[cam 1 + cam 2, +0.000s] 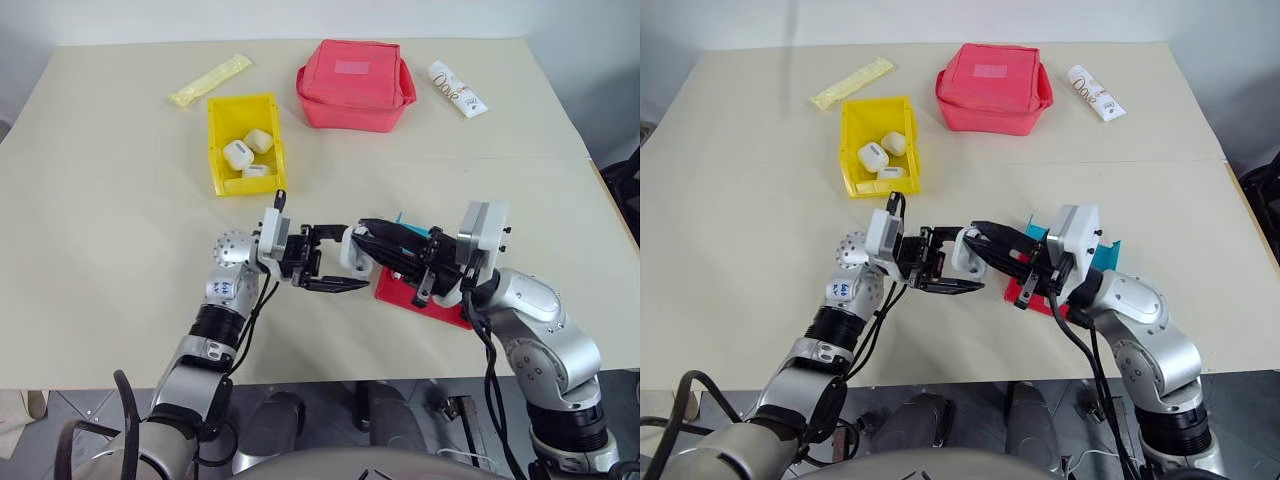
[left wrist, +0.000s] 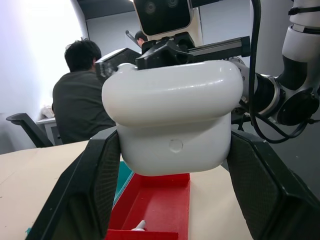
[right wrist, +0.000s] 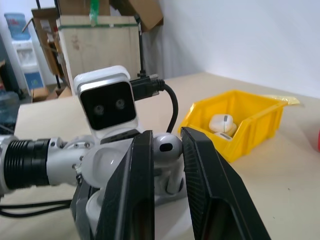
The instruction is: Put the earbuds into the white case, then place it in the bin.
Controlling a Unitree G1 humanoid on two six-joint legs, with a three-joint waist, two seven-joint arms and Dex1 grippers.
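Left eye view: centre of frame, left gripper [image 1: 322,262] and right gripper [image 1: 372,240] meet nose to nose over the table [image 1: 100,200], above the red-and-blue tray [image 1: 425,300]. Left jaws are clamped on the white case [image 2: 175,122], one finger on each narrow side, lid end up; in the left wrist view the lid looks swung open, back from the body, though from that side I can't be sure how far it gapes. Right jaws are pinched close on one earbud [image 3: 166,146], head showing between the pads, stem pointing down into the case mouth. A second white bit lies in the tray at bottom centre of the left wrist view, probably the other of the earbuds [image 2: 140,226]. The bin [image 1: 245,142] sits upper left of centre, well apart from the hands, already holding three white cases. Handling: the case is light, rigid and glossy, so likely slippery; grip on the flat sides below the hinge line, not on the lid. The earbud is tiny, smooth, easy to flick out; best held by the head, stem free to seat.
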